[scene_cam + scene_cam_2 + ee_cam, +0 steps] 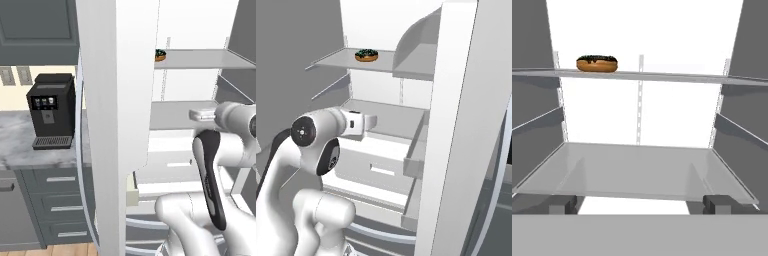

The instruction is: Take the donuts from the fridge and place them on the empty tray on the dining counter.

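Here, the fridge (456,125) stands open, showing a white interior. One donut (597,63) rests on the upper shelf (662,76), at 11 o'clock in the hand view; the lower shelf (637,170) lies beneath it. At 9 o'clock in the left base view, a black coffee machine (50,110) sits on the marble table (30,145), above grey drawers (60,205). The open door (117,125) hides most of the donut there. The pincer (641,204) is spread wide, its fingertips (563,204) well apart, holding nothing.
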{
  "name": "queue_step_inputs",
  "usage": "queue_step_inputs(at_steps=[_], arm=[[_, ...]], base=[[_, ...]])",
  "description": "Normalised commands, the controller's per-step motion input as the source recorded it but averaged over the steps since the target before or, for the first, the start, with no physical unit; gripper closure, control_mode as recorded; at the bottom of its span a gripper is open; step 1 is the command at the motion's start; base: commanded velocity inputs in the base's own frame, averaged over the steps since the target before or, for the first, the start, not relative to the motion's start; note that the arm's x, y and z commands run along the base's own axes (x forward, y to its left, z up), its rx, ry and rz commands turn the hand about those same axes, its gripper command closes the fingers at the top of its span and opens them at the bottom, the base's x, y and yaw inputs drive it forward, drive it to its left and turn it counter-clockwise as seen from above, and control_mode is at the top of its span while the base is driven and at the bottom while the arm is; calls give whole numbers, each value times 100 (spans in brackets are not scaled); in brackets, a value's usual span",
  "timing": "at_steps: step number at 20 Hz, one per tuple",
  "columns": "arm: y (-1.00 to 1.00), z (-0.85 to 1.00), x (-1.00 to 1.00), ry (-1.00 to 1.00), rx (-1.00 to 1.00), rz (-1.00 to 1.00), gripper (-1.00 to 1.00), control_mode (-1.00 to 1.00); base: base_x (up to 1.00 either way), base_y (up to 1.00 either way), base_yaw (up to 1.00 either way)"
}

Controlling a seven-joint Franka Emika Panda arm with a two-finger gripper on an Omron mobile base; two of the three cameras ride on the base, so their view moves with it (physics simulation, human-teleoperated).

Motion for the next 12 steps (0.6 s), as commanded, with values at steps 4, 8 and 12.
queue_step_inputs(at_steps=[4,8,12], arm=[[15,79,12,26,-6,0,-100,-100],[19,78,14,42,-11,0,-100,-100],[0,37,1,8,-3,8,-100,-100]], base=[[0,0,0],[0,0,0],[0,0,0]])
